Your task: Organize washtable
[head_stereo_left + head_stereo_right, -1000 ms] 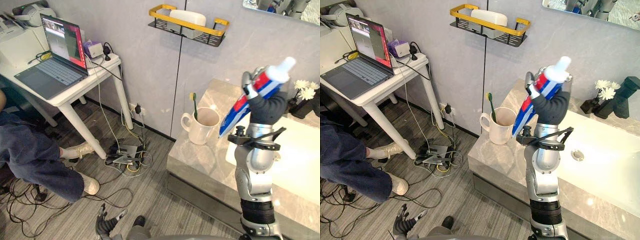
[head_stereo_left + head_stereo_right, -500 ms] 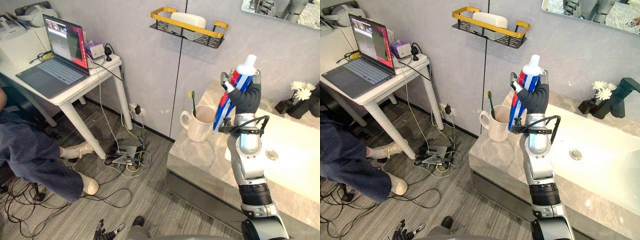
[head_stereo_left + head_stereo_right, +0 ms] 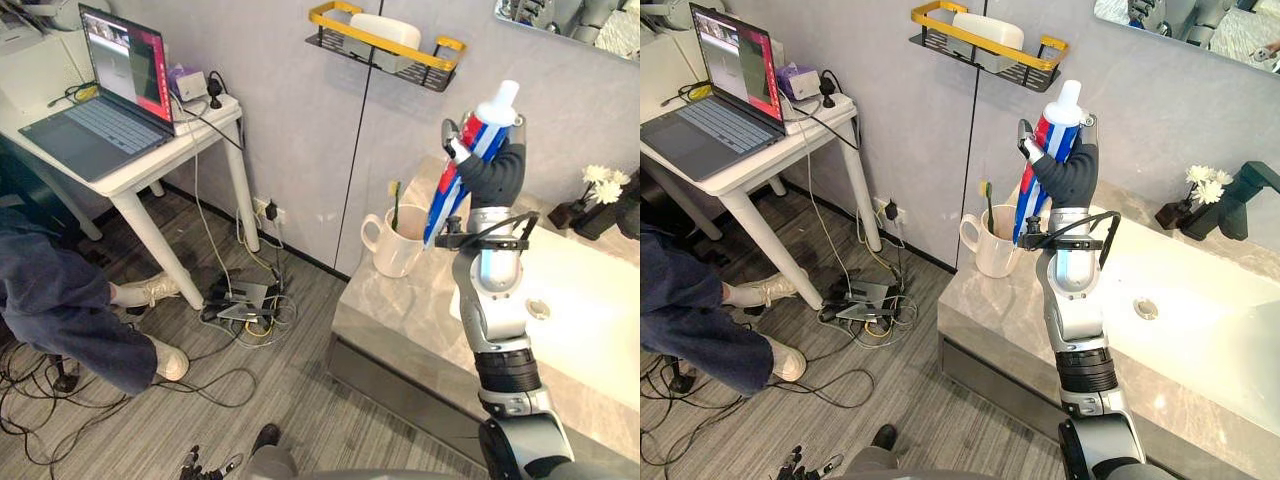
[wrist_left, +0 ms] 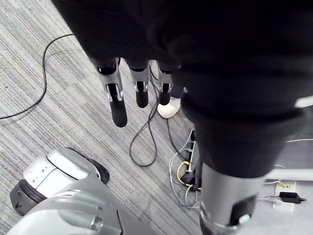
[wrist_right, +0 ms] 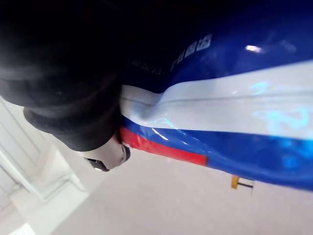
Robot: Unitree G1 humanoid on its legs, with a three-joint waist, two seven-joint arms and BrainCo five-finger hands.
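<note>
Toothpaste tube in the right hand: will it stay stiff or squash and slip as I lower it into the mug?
Probably soft: the toothpaste tube creases where the right hand grips it. Its glossy skin could slip. Tall against the mug, it would likely lean on the rim.

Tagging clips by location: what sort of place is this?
Probably a mock bathroom in a lab: a washtable with a sink, a mug holding a toothbrush, and a laptop on a desk alongside.
</note>
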